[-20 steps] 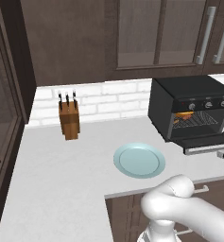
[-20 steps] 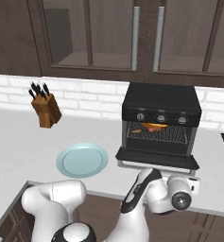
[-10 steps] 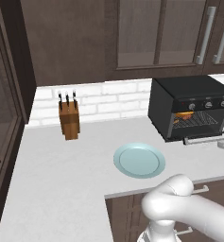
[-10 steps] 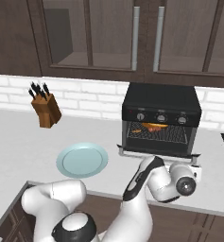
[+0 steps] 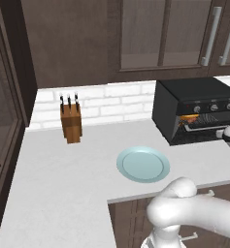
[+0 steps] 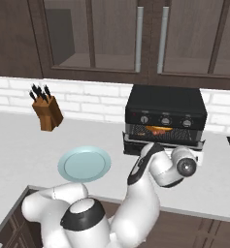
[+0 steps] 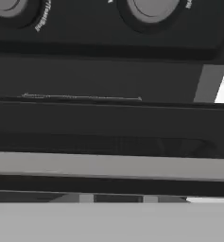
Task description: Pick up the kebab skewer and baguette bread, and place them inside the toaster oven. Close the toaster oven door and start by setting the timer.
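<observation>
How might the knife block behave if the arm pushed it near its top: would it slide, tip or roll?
The knife block stands tall on a narrow base, leaning slightly, so a high push would probably tip it rather than slide it. Its flat, boxy sides make rolling unlikely. The handles sticking from its top suggest loose knives, which might shift or slip out if it fell on the counter.

left base view: behind the arm's left, looking forward and down over the counter point(image 5: 63, 179); toaster oven point(image 5: 196, 114) far right.
right base view: behind its right, facing the toaster oven squarely.
shared: counter, plate point(image 6: 85, 163), knife block point(image 6: 47, 114).
hand view: pressed close to the oven's front, knobs point(image 7: 151, 12) above the pincer.
</observation>
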Robot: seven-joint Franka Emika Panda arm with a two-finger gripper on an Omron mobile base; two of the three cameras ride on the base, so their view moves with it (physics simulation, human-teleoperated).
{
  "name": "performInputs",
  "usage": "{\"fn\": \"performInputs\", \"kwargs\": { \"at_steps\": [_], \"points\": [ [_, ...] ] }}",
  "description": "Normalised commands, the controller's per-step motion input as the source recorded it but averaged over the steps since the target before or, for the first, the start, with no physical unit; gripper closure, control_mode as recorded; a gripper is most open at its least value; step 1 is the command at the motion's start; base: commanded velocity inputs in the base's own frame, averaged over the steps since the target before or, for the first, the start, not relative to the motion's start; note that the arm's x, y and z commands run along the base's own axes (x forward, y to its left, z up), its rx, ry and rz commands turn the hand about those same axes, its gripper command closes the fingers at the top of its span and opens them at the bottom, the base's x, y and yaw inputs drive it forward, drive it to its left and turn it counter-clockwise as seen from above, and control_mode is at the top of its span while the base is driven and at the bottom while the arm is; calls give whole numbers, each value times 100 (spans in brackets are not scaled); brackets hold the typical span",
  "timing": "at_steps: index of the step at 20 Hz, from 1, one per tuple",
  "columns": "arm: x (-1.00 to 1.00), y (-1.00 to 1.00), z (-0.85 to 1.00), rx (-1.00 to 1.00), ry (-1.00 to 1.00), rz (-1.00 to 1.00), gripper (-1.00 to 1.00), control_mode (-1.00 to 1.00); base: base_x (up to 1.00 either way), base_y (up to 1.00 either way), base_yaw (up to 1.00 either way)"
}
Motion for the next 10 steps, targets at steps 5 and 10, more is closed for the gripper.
{"fn": "performInputs", "kwargs": {
  "at_steps": [5,10],
  "points": [
    [64,35,40,0,0,0,-100,-100,0,0,0],
    [48,28,28,0,0,0,-100,-100,0,0,0]
  ]
}}
